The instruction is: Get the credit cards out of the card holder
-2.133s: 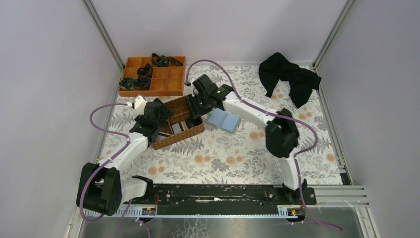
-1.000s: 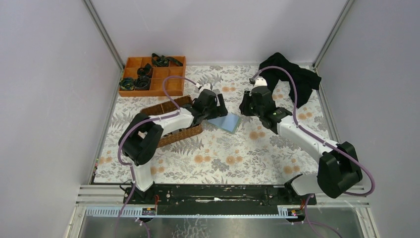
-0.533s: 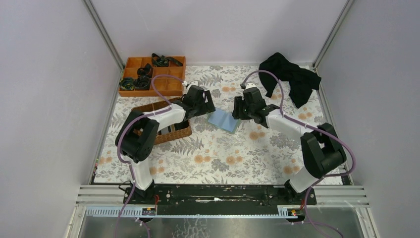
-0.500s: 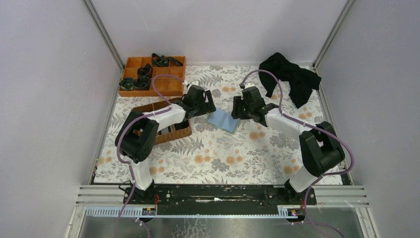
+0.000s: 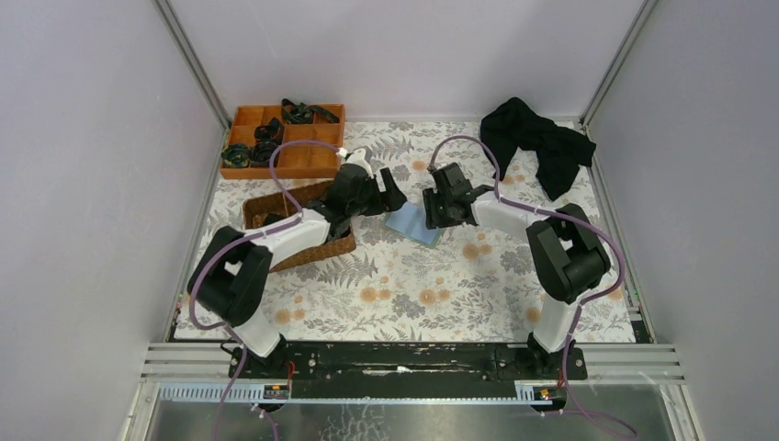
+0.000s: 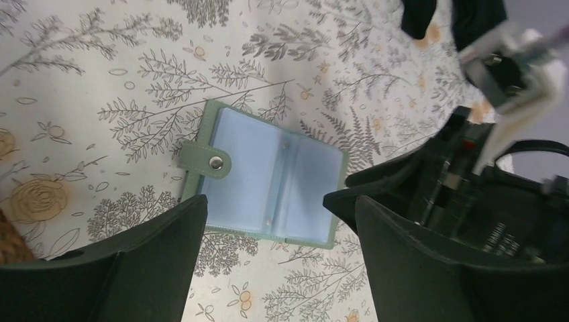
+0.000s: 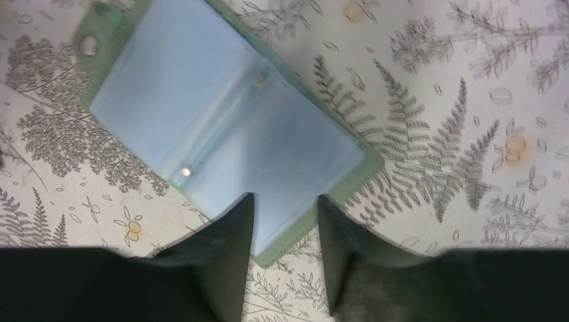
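The card holder (image 6: 268, 178) lies open and flat on the floral table, light blue inside with a green rim and a snap tab; it also shows in the top view (image 5: 411, 226) and the right wrist view (image 7: 221, 127). No credit cards show in its pockets or elsewhere. My left gripper (image 6: 278, 215) is open wide, hovering over the holder's near edge; in the top view this gripper (image 5: 389, 198) is at the holder's left. My right gripper (image 7: 285, 215) is open by a narrow gap, its fingers straddling the holder's corner; in the top view it (image 5: 430, 215) is at the holder's right edge.
A brown wicker basket (image 5: 276, 209) sits under my left arm. An orange divided tray (image 5: 317, 158) with black items is at the back left. A black cloth (image 5: 537, 142) lies at the back right. Walls close in on three sides.
Both grippers have closed in on the card holder. The right gripper moved left and down onto its right edge. The left gripper shifted right, toward the holder's left side.
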